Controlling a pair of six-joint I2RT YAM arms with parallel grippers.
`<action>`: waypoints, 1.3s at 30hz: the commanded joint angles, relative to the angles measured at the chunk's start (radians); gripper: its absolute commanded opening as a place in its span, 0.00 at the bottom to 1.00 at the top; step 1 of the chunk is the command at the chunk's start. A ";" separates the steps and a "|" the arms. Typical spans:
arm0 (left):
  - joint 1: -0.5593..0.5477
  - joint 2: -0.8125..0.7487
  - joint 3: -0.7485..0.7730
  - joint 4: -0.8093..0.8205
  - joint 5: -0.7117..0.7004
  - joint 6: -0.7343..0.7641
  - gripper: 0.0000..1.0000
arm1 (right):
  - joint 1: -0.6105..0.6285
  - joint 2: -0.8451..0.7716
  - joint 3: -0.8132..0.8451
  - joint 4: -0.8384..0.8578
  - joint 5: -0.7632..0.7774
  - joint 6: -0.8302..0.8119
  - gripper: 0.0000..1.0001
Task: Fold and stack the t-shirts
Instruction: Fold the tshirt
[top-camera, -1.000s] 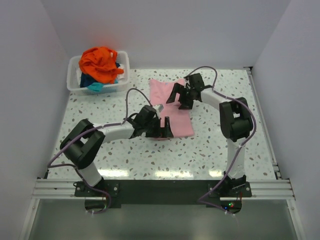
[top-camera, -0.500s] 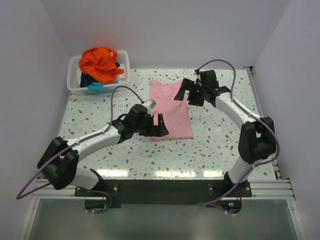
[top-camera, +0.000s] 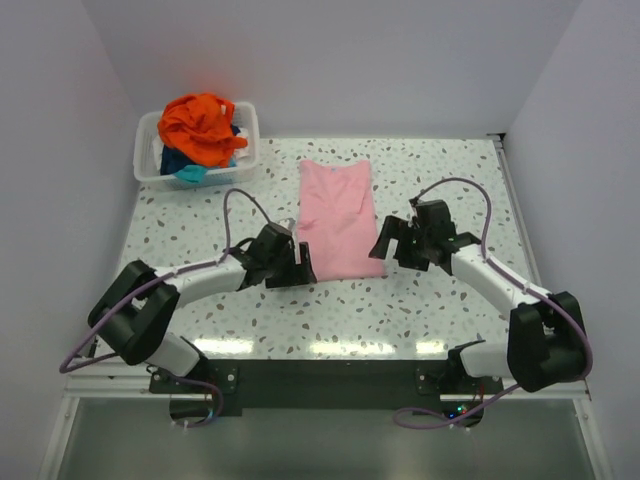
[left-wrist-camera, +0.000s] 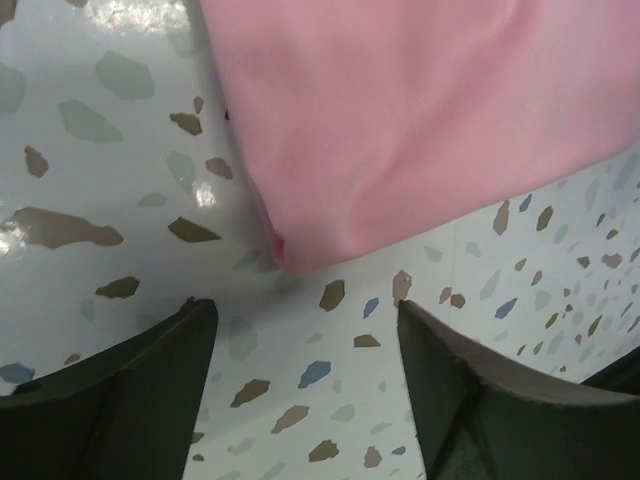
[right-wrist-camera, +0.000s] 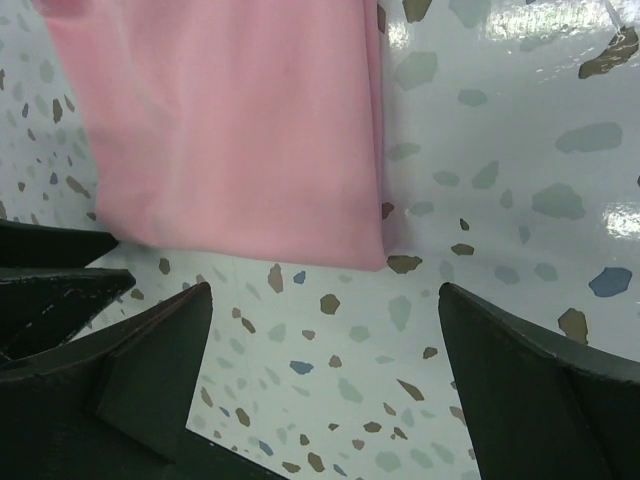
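A light pink t-shirt (top-camera: 338, 216) lies folded into a long rectangle on the middle of the table; it also shows in the left wrist view (left-wrist-camera: 420, 130) and the right wrist view (right-wrist-camera: 230, 130). My left gripper (top-camera: 303, 268) is open and empty at the shirt's near left corner. My right gripper (top-camera: 385, 246) is open and empty at the shirt's near right corner. In the wrist views each gripper, left (left-wrist-camera: 305, 330) and right (right-wrist-camera: 325, 310), hangs over bare table just short of the shirt's near edge. A bright orange t-shirt (top-camera: 203, 126) tops a pile with teal and dark blue cloth (top-camera: 188, 168).
A white plastic bin (top-camera: 150, 172) at the back left holds the shirt pile. The speckled table (top-camera: 450, 180) has white walls on three sides. In the right wrist view the left gripper's dark fingers (right-wrist-camera: 50, 270) show at the left.
Both grippers have drawn back toward the near edge of the pink shirt and let go of it. The shirt now lies flat and about as wide as before, folded lengthwise.
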 joint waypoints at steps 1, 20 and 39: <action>0.003 0.047 0.008 0.078 0.020 -0.027 0.72 | -0.003 -0.024 -0.016 0.069 0.018 0.017 0.99; 0.007 0.152 0.010 0.084 -0.026 -0.058 0.03 | -0.003 0.053 -0.103 0.147 -0.014 0.033 0.87; 0.007 0.117 -0.019 0.084 -0.056 -0.067 0.00 | 0.006 0.196 -0.129 0.242 -0.091 0.080 0.40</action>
